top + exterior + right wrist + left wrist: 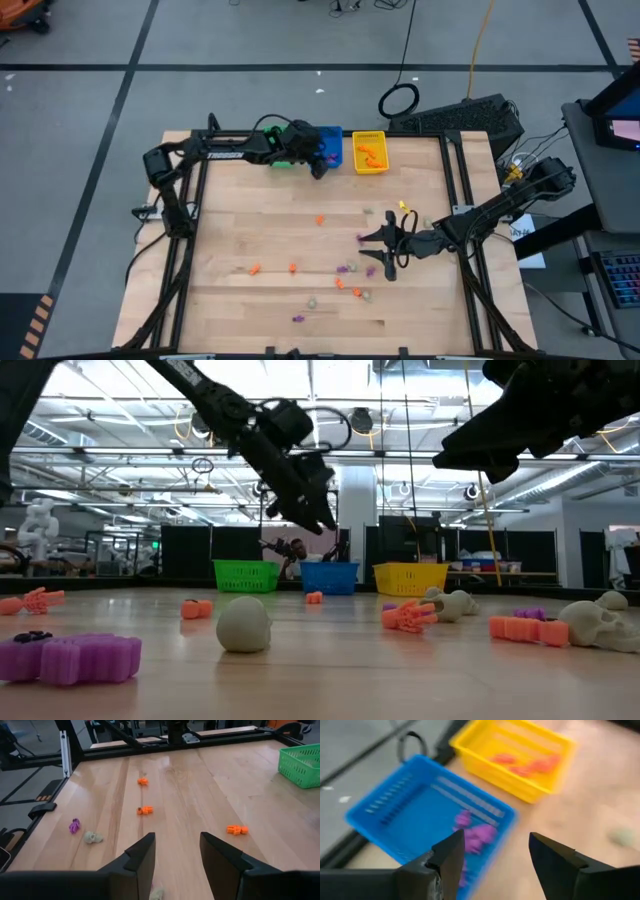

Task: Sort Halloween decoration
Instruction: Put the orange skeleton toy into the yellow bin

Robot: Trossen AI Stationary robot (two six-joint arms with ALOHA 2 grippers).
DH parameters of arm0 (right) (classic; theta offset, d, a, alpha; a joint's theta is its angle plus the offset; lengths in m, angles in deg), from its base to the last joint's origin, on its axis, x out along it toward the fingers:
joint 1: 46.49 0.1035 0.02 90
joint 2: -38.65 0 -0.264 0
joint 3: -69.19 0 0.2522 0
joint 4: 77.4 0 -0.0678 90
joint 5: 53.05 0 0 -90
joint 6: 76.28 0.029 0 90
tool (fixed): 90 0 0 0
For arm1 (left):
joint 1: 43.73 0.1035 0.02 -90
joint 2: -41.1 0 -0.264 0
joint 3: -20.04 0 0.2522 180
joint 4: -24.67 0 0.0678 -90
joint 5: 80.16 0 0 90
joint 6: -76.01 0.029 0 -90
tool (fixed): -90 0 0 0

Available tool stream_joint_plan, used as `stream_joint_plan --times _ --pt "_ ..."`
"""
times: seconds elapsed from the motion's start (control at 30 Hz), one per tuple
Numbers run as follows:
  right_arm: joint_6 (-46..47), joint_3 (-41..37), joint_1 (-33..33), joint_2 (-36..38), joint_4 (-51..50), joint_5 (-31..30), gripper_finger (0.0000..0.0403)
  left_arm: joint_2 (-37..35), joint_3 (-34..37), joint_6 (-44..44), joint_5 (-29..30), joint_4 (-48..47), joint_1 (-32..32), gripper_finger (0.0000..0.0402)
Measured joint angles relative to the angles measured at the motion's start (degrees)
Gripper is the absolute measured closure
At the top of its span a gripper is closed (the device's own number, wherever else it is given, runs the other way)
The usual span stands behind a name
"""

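Green bin (246,574), blue bin (331,146), yellow bin (370,152) stood side by side along far edge of wooden tabletop (250,240). Person (292,550) visible beyond bins, seated.

left arm: stretched along the table's far edge, left gripper (492,857) raised, fingers parted, nothing between them | right arm: reaching in from the right side, right gripper (176,854) over mid-table, fingers apart, empty

Glossy wood table (190,795); plastic blue bin (395,815)
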Motion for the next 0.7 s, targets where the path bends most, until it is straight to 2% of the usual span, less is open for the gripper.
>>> stream_joint_plan --times 0.17,0.37,0.53,0.7 --pt "0.00 0.00 0.02 0.02 -1.08 0.00 0.0259 -6.69 0.00 0.34 -1.01 -8.52 -5.50 0.0181" --pt "0.77 0.00 0.02 0.02 -1.12 0.00 0.0259 -12.70 0.00 1.25 -0.81 -13.46 -17.54 0.0181" --pt "1.44 0.00 0.02 0.01 -0.23 -0.04 0.0259 -12.87 0.01 3.23 -0.60 -13.32 -27.59 0.0181" --pt "1.44 0.00 0.02 0.00 -0.27 -0.09 0.0259 -11.79 0.09 3.31 1.73 -12.04 -33.98 0.0181"
